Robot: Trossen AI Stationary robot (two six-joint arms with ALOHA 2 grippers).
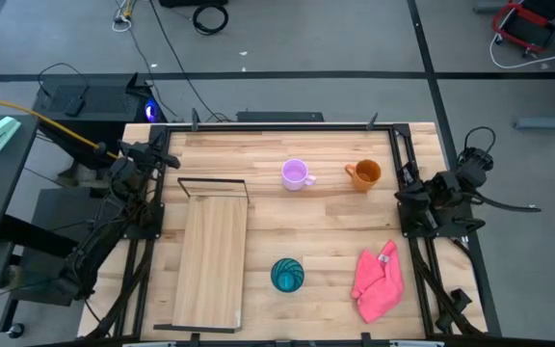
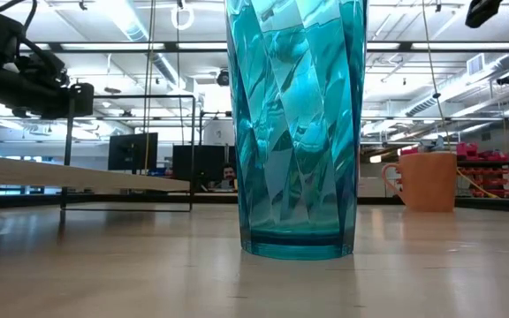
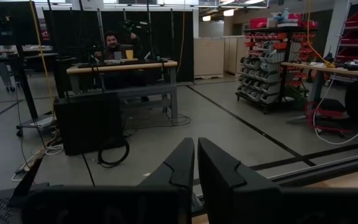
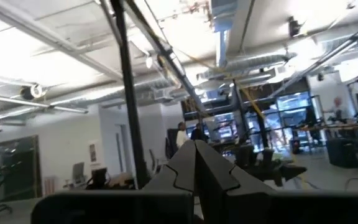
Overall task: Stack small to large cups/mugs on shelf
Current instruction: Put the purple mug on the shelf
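A lilac mug (image 1: 297, 174) and an orange mug (image 1: 364, 174) stand on their bases at the table's far middle. The teal cup (image 1: 287, 275) stands upright near the front edge and fills the low view (image 2: 297, 132). The orange mug (image 2: 427, 181) shows behind it there. The shelf (image 1: 210, 260), a long light-wood board, lies at the left with its black wire frame (image 1: 212, 188) at the far end. My left gripper (image 3: 196, 163) is shut and empty, at the table's far left corner (image 1: 167, 160). My right gripper (image 4: 195, 163) is shut and empty, raised at the table's right edge.
A crumpled pink cloth (image 1: 379, 281) lies at the front right, beside the teal cup. Black rails (image 1: 398, 154) run along the table's edges. Bare wood lies between the mugs and the teal cup. A person sits at a desk (image 3: 114, 46) in the room beyond.
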